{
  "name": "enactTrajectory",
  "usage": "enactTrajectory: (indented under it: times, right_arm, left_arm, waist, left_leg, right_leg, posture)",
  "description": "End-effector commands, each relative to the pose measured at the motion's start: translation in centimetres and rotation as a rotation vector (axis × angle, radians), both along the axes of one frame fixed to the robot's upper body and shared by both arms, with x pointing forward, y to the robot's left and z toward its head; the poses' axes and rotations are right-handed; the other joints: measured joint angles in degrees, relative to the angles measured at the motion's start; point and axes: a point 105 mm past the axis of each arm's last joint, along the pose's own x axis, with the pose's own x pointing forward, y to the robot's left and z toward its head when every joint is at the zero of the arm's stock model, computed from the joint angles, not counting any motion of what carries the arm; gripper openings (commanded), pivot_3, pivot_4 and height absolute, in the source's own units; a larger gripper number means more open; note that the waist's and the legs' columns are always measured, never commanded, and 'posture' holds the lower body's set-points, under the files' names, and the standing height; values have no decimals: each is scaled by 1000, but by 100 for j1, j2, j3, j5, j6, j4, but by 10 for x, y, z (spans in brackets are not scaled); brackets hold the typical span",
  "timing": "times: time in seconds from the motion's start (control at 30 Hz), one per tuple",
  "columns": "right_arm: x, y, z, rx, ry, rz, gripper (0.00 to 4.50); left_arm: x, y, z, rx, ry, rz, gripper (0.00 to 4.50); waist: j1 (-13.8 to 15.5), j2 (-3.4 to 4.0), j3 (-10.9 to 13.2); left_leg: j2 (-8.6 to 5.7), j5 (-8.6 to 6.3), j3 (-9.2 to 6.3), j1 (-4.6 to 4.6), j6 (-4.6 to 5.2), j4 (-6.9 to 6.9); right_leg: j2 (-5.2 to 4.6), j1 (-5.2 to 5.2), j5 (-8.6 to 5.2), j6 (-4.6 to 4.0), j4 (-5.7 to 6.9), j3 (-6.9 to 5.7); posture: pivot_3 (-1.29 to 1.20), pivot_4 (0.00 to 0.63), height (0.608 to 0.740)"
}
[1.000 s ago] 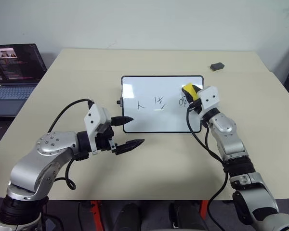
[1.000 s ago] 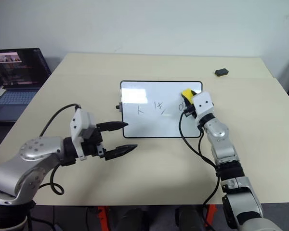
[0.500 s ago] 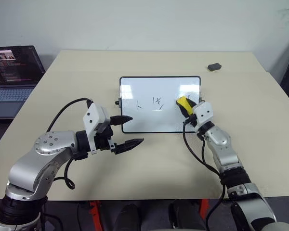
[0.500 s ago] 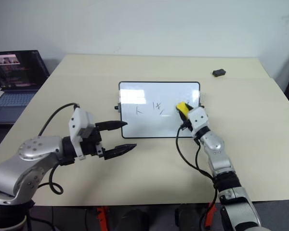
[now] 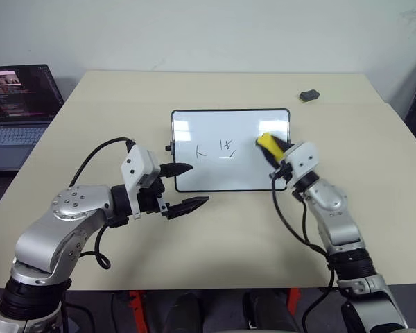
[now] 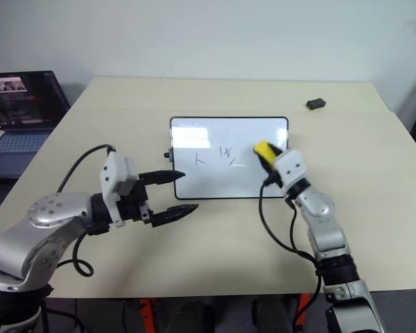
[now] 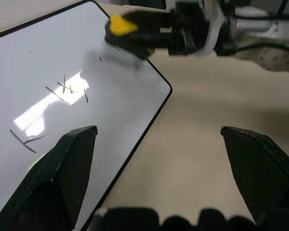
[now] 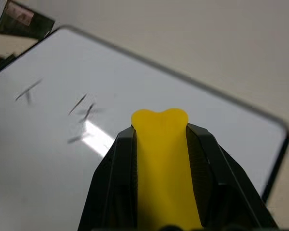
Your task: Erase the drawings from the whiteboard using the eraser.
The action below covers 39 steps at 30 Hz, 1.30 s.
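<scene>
Wiping step underway, by the look of it: right gripper point(image 5: 272, 147) clenched on the eraser point(image 5: 266, 141), poised over the right part of the whiteboard point(image 5: 230, 150). Two groups of drawings point(image 5: 215, 148) left, both in the board's middle-left area, but next move probably means more wiping of the right part, where a small mark is left. Left gripper point(image 5: 184, 187) spread wide, empty, just at the board's near left corner. One board, one eraser, two grippers.

No legible text, labels, brands or numbers. The drawings point(image 5: 215, 148) on the whiteboard point(image 5: 194, 177) are illegible scribbles. Content on the laptop screen point(image 5: 17, 84) is too small to read.
</scene>
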Motion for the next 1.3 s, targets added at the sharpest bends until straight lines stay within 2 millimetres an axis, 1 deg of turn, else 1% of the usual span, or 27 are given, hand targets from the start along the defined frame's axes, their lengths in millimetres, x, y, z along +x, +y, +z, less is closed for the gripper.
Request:
enactTrajectory:
  times: [0.03, 0.13, 0.2, 0.27, 0.33, 0.5, 0.6, 0.67, 0.77, 0.9, 0.97, 1.03, 1.1, 1.2, 1.3]
  right_arm:
    - [4, -16, 27, 44, -71, -67, 1086]
    - [14, -22, 24, 48, -62, -112, 1063]
    - [24, -24, 19, 38, -39, -143, 1050]
    - [34, -23, 14, 43, -7, -161, 1038]
    - [38, -19, 12, 47, 1, -164, 1038]
    - [44, -15, -16, 52, 82, -172, 1037]
    - [41, -17, -40, 37, 135, -182, 1036]
    - [38, -16, -51, 23, 154, -175, 1036]
    - [30, -8, -65, 0, 183, -147, 1036]
    - [18, 10, -89, -40, 240, -83, 1031]
    - [12, 18, -98, -54, 275, -50, 1018]
    - [8, 22, -102, -53, 302, -24, 1017]
    - [3, 24, -102, -57, 308, -2, 1017]
    - [-4, 22, -80, -54, 227, 19, 1014]
    - [-15, 24, -30, -11, 67, 63, 1012]
  left_arm:
    - [-1, -2, 10, -9, -48, -20, 4500]
    - [0, -3, 10, -8, -48, -26, 4500]
    - [0, -5, 10, -4, -50, -36, 4500]
    - [-1, -7, 9, 3, -55, -50, 4500]
    - [-2, -9, 9, 5, -55, -60, 4500]
    - [-2, -9, 9, 11, -56, -66, 4500]
    - [-2, -9, 9, 11, -58, -64, 4500]
    - [-2, -8, 9, 9, -58, -63, 4500]
    - [-2, -8, 9, 10, -57, -60, 4500]
    - [-2, -8, 9, 7, -55, -59, 4500]
    - [-2, -8, 8, 7, -55, -58, 4500]
    - [-2, -8, 9, 6, -54, -57, 4500]
    - [-2, -8, 8, 6, -54, -56, 4500]
    - [-2, -7, 8, 5, -54, -53, 4500]
    - [-2, -5, 7, 5, -53, -44, 4500]
  waist:
    - [5, 0, 0]
    - [5, 0, 0]
    - [1, 0, 0]
    - [2, 0, 0]
    - [3, 0, 0]
    - [-3, 0, 0]
    - [-3, -1, -1]
    - [-3, -4, -3]
    - [-17, -7, -5]
    - [-52, -13, -12]
    - [-84, -19, -18]
    - [-118, -23, -21]
    - [-129, -23, -21]
    - [-117, -23, -20]
    - [-107, -15, -12]
  left_leg:
    - [0, 0, 1, 0, 0, 1]
    - [-1, 0, 1, 2, 0, 1]
    - [-1, 0, 3, 3, 0, 2]
    - [-1, 0, 6, 3, 0, 1]
    - [-1, 0, 5, 2, 0, 0]
    - [0, 0, 7, 1, 1, -1]
    - [-1, 0, 8, 8, 1, 4]
    - [0, 0, 6, 15, 1, 4]
    - [0, 0, 6, 22, 1, 5]
    - [0, 1, 5, 27, 1, 8]
    - [0, 1, 6, 30, 1, 7]
    - [0, 1, 7, 34, 1, 7]
    - [2, 1, 6, 36, 1, 7]
    - [2, 1, 5, 35, 1, 7]
    - [1, 1, 3, 20, 1, 6]
  right_leg:
    - [0, 0, 0, 0, 1, 1]
    - [0, 1, 0, 0, 3, 0]
    - [0, 1, 0, 0, 4, 1]
    - [0, 0, 0, -1, 4, 3]
    - [0, -1, 0, -1, 3, 2]
    - [0, -1, 0, -1, 0, 5]
    - [0, 5, 0, -1, 4, 5]
    - [0, 11, 1, -1, 6, 4]
    - [1, 17, 1, -1, 8, 5]
    - [1, 22, 2, 1, 10, 5]
    - [1, 24, 2, 1, 10, 6]
    - [1, 27, 2, 1, 10, 6]
    - [3, 29, 2, 1, 10, 6]
    - [3, 29, 2, 1, 10, 5]
    - [2, 16, 2, 1, 8, 5]
  posture:
    - [0, 150, 740]
    - [0, 150, 740]
    - [0, 150, 740]
    - [0, 150, 740]
    - [0, 150, 740]
    - [0, 150, 740]
    - [0, 150, 740]
    - [0, 150, 740]
    - [0, 150, 740]
    - [0, 150, 740]
    - [0, 150, 740]
    - [0, 150, 740]
    - [0, 150, 740]
    - [0, 150, 740]
    - [0, 150, 740]
